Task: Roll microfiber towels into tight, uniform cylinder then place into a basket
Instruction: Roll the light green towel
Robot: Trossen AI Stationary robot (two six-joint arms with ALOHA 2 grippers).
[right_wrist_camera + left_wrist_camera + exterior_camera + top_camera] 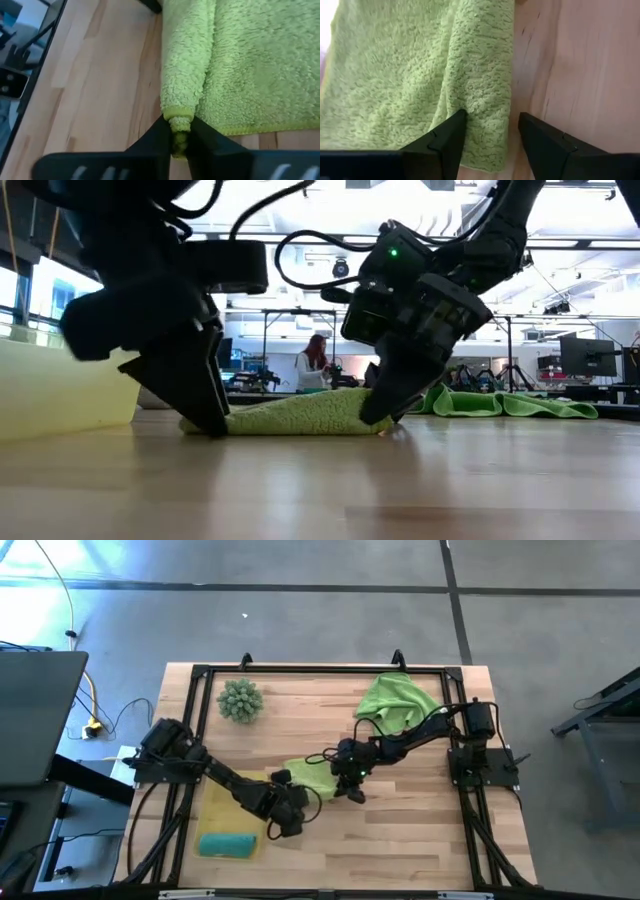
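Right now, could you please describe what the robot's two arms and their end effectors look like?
Both arms are dark, jointed and draped with black cables. The left end effector has two matte black, wedge-shaped fingers. The right end effector has the same tapered black fingers, and a small green light glows on that arm's wrist housing.

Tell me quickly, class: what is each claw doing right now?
Left claw: open, straddling the lime green towel's rolled edge.
Right claw: shut on the rolled end of that towel.
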